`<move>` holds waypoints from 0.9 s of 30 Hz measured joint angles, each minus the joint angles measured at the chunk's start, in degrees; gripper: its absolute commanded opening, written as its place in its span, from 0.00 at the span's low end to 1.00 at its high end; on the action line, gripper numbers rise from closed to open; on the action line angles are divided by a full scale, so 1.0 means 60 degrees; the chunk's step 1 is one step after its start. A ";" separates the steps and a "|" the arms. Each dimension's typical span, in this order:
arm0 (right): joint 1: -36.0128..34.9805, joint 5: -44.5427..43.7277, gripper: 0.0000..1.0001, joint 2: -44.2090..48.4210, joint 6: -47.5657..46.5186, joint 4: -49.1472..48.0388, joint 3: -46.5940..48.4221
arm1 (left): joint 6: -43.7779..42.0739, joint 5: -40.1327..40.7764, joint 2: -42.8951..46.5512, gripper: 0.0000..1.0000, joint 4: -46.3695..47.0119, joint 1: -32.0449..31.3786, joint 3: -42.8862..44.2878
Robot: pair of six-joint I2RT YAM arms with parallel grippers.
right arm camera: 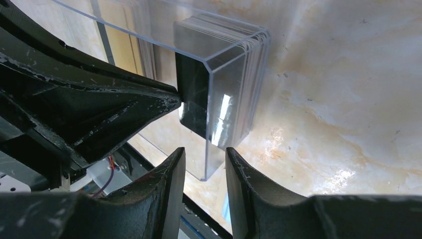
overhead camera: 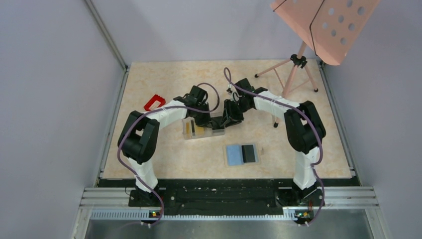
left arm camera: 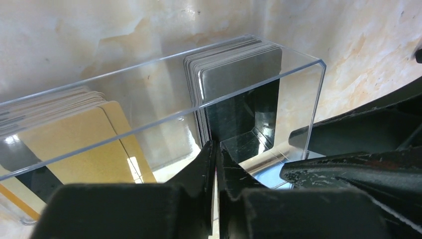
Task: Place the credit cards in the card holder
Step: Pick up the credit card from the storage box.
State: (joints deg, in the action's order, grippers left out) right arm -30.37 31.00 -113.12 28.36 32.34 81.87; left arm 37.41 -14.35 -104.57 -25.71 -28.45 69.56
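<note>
A clear plastic box (overhead camera: 191,136) lies mid-table with a stack of yellow-gold credit cards (left arm camera: 79,144) at one end and black credit cards (left arm camera: 239,74) at the other. My left gripper (left arm camera: 215,149) is shut, its tips empty beside the near edge of the front black card inside the box. My right gripper (right arm camera: 204,159) is open and straddles the box's end wall (right arm camera: 234,89) without touching it. The card holder (overhead camera: 233,155) lies open in front of the box, light blue lining up, with one black card (overhead camera: 249,153) on its right half.
A small red frame (overhead camera: 154,102) lies at the back left. A pink music stand (overhead camera: 298,64) stands on its tripod at the back right. Both arms meet over the box's right end, their grippers (overhead camera: 224,120) close together.
</note>
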 measured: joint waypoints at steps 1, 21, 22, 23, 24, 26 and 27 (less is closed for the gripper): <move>0.0000 0.0004 0.35 0.0000 -0.0004 0.0000 0.0000 | 0.0000 -0.0022 -0.0062 0.00 0.0000 -0.0026 0.0058; 0.0007 -0.0015 0.35 0.0000 -0.0007 0.0036 0.0000 | -0.0721 0.0630 -0.0208 0.14 -0.1242 -0.0809 0.1253; 0.0007 -0.0015 0.35 0.0000 -0.0007 0.0036 0.0000 | -0.0747 0.0641 -0.0208 0.16 -0.1260 -0.0827 0.1293; 0.0007 -0.0015 0.34 0.0000 -0.0007 0.0036 0.0000 | -0.0765 0.0667 -0.0226 0.19 -0.1304 -0.0834 0.1333; 0.0007 -0.0015 0.35 0.0000 -0.0007 0.0036 0.0000 | -0.0769 0.0714 -0.0244 0.22 -0.1337 -0.0841 0.1355; 0.0007 -0.0015 0.34 0.0000 -0.0011 0.0036 -0.0004 | -0.0769 0.0852 -0.0284 0.30 -0.1421 -0.0841 0.1362; 0.0007 -0.0015 0.34 0.0000 -0.0011 0.0036 -0.0004 | -0.0761 0.0922 -0.0310 0.32 -0.1490 -0.0841 0.1362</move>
State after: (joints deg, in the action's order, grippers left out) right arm -30.33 30.92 -113.12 28.29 32.56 81.84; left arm 32.84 -8.82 -106.43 -34.65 -33.50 77.73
